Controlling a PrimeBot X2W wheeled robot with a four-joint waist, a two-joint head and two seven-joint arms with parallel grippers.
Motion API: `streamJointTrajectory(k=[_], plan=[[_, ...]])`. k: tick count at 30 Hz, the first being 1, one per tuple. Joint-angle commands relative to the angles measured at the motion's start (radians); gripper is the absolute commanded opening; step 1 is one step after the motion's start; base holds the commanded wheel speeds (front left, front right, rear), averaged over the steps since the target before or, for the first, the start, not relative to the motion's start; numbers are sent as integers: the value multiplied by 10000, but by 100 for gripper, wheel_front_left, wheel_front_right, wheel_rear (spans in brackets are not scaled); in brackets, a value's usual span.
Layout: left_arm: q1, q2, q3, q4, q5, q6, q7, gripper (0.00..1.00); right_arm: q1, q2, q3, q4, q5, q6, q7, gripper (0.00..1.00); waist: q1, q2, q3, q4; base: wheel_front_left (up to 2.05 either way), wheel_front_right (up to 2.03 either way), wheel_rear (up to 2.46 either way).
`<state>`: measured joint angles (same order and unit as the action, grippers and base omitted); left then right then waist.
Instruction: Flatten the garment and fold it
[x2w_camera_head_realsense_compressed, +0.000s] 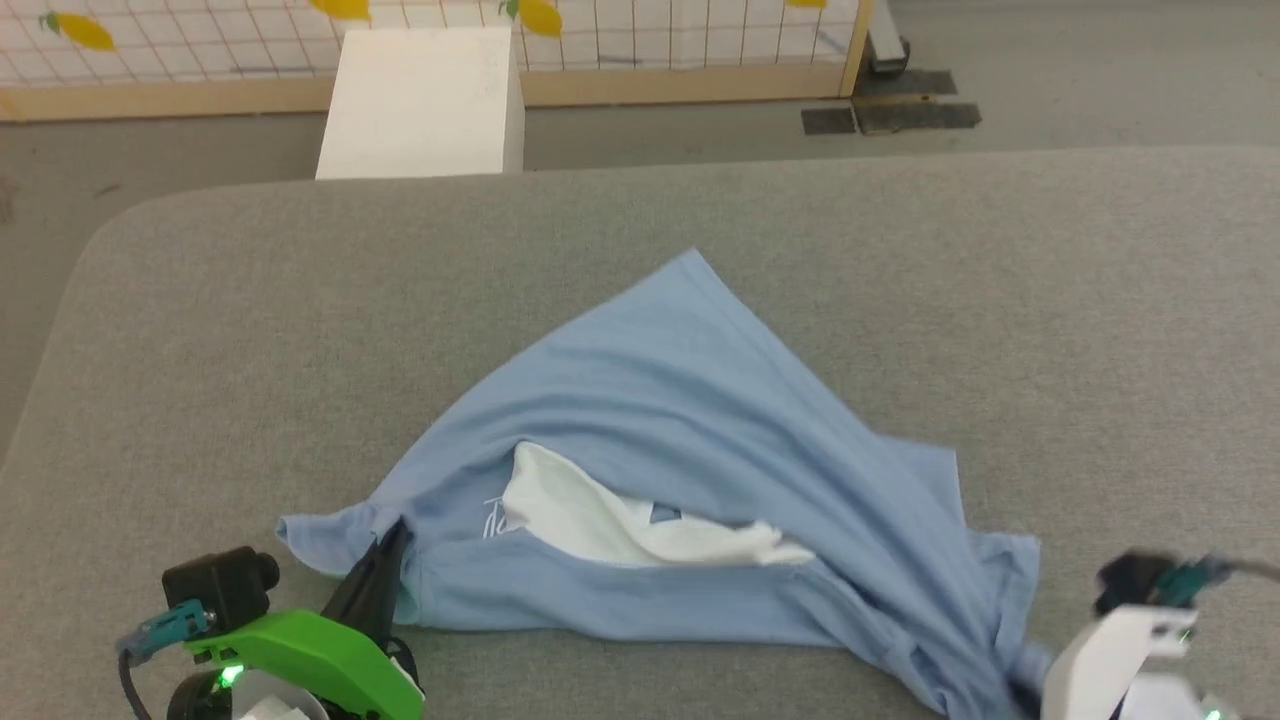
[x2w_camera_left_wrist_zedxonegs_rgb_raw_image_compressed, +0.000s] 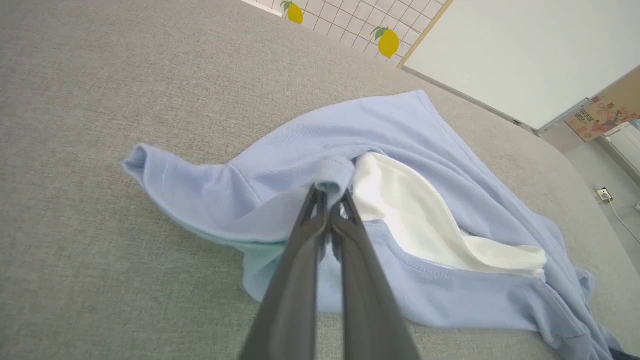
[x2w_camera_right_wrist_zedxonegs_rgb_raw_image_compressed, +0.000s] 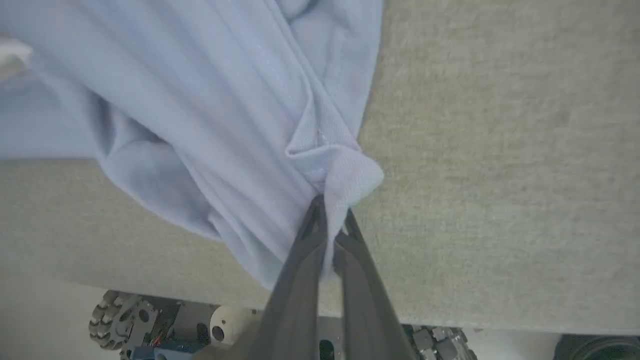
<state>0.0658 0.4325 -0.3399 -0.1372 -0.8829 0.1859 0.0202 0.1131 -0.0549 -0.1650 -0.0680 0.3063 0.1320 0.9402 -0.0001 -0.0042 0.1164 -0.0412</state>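
On the table (x2w_camera_head_realsense_compressed: 200, 350), garment (x2w_camera_head_realsense_compressed: 680, 400) lies crosswise, clamped by left pincer (x2w_camera_left_wrist_zedxonegs_rgb_raw_image_compressed: 330, 196) and right pincer (x2w_camera_right_wrist_zedxonegs_rgb_raw_image_compressed: 331, 206).

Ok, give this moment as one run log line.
left gripper: shut on garment, by white piece | right gripper: shut on garment edge | garment: crumpled on grey surface, unfolded

Grey fabric-covered table (x2w_camera_head_realsense_compressed: 200, 350) is being flanked just past its far edge by a white block (x2w_camera_head_realsense_compressed: 420, 100). Wood-framed grid panel (x2w_camera_head_realsense_compressed: 700, 60) behind it is being dotted with yellow lemons (x2w_camera_head_realsense_compressed: 540, 17). Dark mats (x2w_camera_head_realsense_compressed: 915, 115) are being kept flat on the grey floor (x2w_camera_head_realsense_compressed: 1100, 80). Printed cardboard box (x2w_camera_left_wrist_zedxonegs_rgb_raw_image_compressed: 602, 112) is being propped beside a white board (x2w_camera_left_wrist_zedxonegs_rgb_raw_image_compressed: 525, 55).
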Motion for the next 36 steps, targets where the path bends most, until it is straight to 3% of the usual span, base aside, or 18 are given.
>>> streamJointTrajectory(k=[1, 5, 6, 7, 8, 16, 23, 30, 36], plan=[[-18, -67, 0, 40, -39, -6, -44, 0, 213, 26, 108, 265, 127, -13, -101, 0, 1, 42, -65, 9, 0, 0, 0], [0, -121, -1, 136, -98, 10, -56, 0, 287, 42, 244, 842, 553, -13, -643, 0, 1, 42, -52, 54, 0, 0, 0], [2, -126, 7, 156, -108, 12, -68, 0, 221, 43, 234, 913, 628, -13, -828, 15, 1, 42, -59, 56, 0, 0, 0], [7, -136, 19, 172, -121, 21, -78, 0, 147, 43, 231, 914, 763, -13, -990, 47, 1, 42, -66, 55, 0, 0, 0], [11, -142, 29, 182, -130, 28, -90, 0, 65, 44, 191, 880, 892, -13, -1180, 100, 1, 42, -68, 51, 0, 0, 0], [12, -108, 109, 238, -122, 66, -197, 0, -1091, 45, -671, -584, 2014, -13, -3541, 100, 1, 42, -105, 2, 0, 0, 0], [-97, -73, 72, 214, -101, 35, -174, 0, -2163, 46, -576, -1097, 1617, -13, -5481, 100, 1, 42, 27, 130, 0, 0, 0], [-420, 38, 22, 105, -40, -127, -113, 0, -4060, 46, 174, 82, 649, -13, -5510, 100, 1, 42, 772, 639, 0, 0, 0], [-1041, 27, -84, 17, -47, -485, -55, 0, -6600, -59, 911, 1597, -806, -13, -4294, 100, 1, 42, 1966, 1618, 0, 0, 0]])
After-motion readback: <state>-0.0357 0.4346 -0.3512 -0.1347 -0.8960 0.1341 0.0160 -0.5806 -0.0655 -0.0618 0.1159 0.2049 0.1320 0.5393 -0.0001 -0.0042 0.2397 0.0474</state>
